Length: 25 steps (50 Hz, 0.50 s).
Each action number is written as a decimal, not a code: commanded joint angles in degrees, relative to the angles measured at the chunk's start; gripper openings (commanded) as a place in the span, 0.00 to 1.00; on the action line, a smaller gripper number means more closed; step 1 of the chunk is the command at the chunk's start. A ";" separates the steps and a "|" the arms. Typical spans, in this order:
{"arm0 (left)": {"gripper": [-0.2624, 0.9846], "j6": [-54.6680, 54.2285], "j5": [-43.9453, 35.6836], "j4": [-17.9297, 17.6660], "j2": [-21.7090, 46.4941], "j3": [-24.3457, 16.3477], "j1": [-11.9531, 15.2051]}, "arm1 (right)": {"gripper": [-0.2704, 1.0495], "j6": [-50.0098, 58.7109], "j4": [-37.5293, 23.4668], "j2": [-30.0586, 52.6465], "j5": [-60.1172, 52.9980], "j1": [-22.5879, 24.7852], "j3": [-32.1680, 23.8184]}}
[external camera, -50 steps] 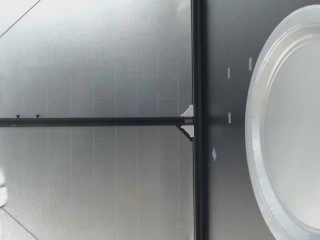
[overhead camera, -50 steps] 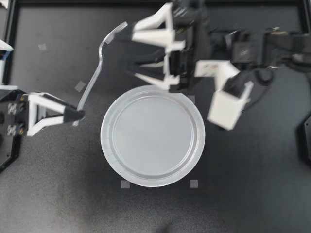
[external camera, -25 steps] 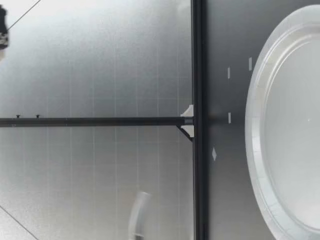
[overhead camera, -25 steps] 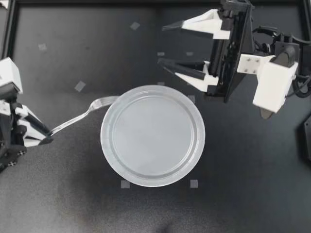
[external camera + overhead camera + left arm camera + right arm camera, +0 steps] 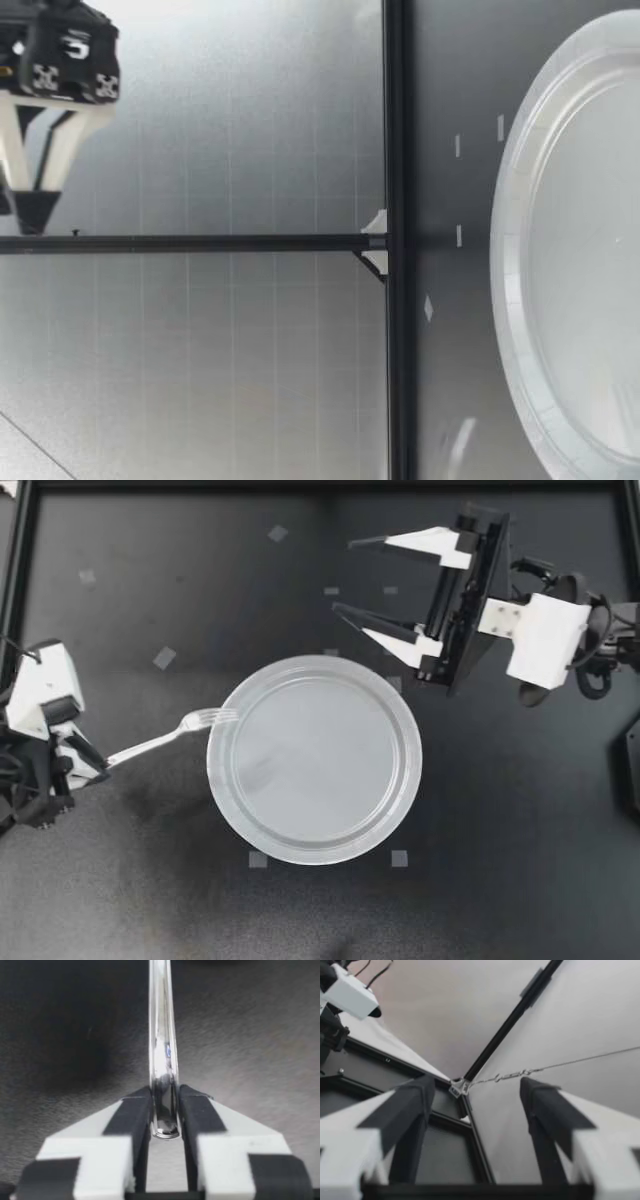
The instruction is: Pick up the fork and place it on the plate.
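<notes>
My left gripper (image 5: 88, 767) is off the plate's (image 5: 413, 765) left side, its jaws clamped on the end of the fork's (image 5: 165, 740) handle. The left wrist view shows both black pads (image 5: 135, 1115) pressed against the handle, with the fork (image 5: 161, 1035) running straight ahead of the gripper (image 5: 165, 1097). The tines now lie over the plate's left rim. Half a second ago they stopped just short of it, and a second ago the fork was raised beyond the plate's far-left edge. Whether the tines touch the rim cannot be told. My right gripper (image 5: 345, 577) hangs beyond the plate's far-right edge with its jaws wide apart and nothing between them — about where it was half a second ago. The plate has not shifted.
</notes>
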 commanded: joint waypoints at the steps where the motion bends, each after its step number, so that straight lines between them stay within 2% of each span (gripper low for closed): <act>1: 0.23 1.23 -0.44 1.14 2.29 -0.70 -0.18 | 0.71 0.09 0.44 0.26 -1.05 -0.35 -0.79; 10: 0.23 3.52 -0.44 3.69 7.29 -1.23 -0.18 | 0.71 0.09 2.37 1.85 -1.58 -0.35 -0.62; 25: 0.23 2.81 -1.85 3.96 12.66 -2.90 -0.18 | 0.71 0.18 3.34 3.34 -2.46 -0.35 -0.44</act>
